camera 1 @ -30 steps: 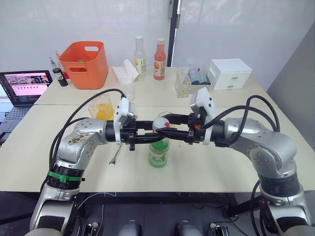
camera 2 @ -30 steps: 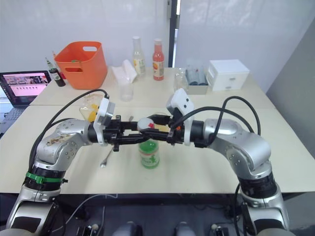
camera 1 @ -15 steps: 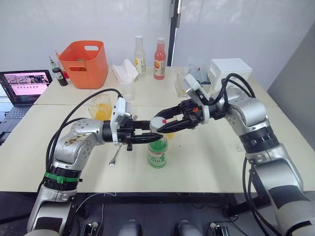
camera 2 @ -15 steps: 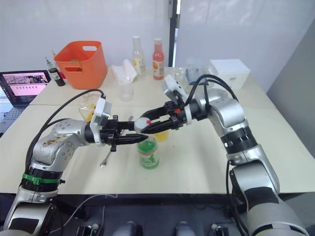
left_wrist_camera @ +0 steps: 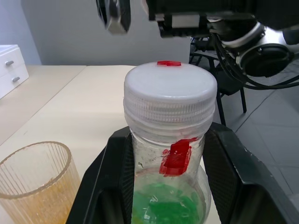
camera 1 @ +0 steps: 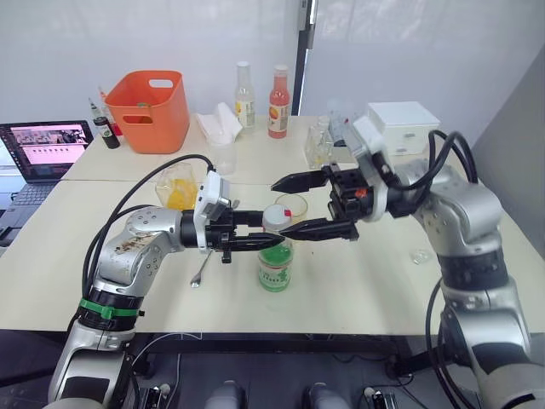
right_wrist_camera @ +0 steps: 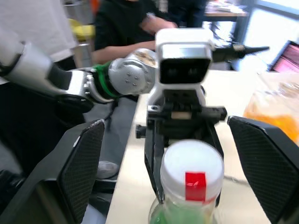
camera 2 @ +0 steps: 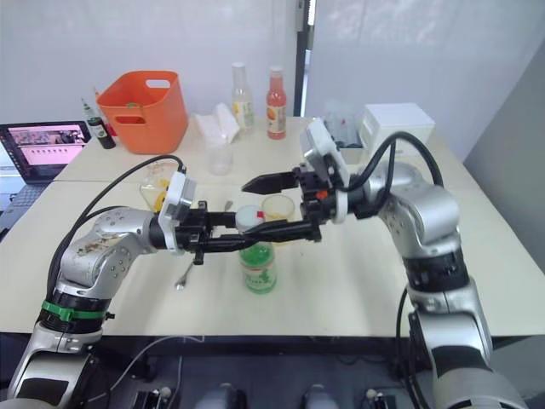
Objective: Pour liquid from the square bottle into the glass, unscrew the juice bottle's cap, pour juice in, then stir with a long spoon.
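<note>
The juice bottle (camera 1: 274, 266) holds green liquid and stands upright at the table's front middle, its white cap (left_wrist_camera: 170, 91) on. My left gripper (camera 1: 271, 241) is shut on its neck just under the cap. My right gripper (camera 1: 278, 209) is open wide, one finger above the other, with the cap (right_wrist_camera: 191, 168) between and ahead of the fingers (right_wrist_camera: 84, 163), not touching. The ribbed glass (camera 1: 292, 207) with orange liquid stands just behind the bottle. A long spoon (camera 1: 201, 266) lies on the table under my left arm. The square bottle (camera 1: 318, 145) stands behind my left arm.
An orange bucket (camera 1: 149, 109), two tall bottles (camera 1: 278, 102), a white drawer box (camera 1: 398, 126) and a clear cup (camera 1: 223, 158) stand on the far table. A laptop (camera 1: 47, 146) sits at the far left. The square bottle with orange contents (camera 1: 177, 189) stands behind my left arm.
My right gripper, closed around the cap a second ago, has turned, opened wide and drawn back slightly. The cap stays on the bottle. My left gripper keeps its hold.
</note>
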